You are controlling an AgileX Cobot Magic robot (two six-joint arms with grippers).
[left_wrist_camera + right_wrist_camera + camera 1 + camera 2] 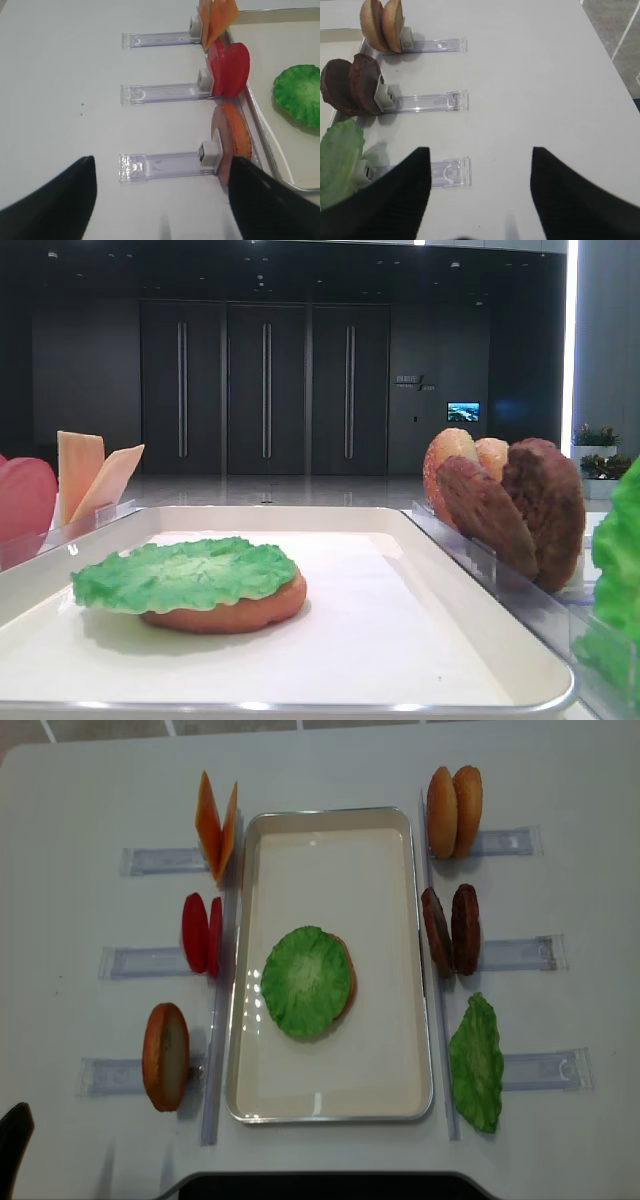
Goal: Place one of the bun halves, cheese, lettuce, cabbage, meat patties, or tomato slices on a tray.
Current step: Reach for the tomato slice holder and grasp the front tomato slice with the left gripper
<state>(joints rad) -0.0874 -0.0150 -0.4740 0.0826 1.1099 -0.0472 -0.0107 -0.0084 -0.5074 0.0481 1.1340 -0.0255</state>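
White table [330,765], tray [330,817] (lettuce [305,982] on bun)

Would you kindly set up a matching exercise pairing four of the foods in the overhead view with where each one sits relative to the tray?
Things:
1. cheese
2. tomato slices
3. meat patties
4. lettuce on a bun half

Places:
A. right of the tray, middle holder
B. lying flat inside the tray
C. left of the tray, far holder
D. left of the tray, middle holder

Pairs: 1-C, 2-D, 3-A, 4-B
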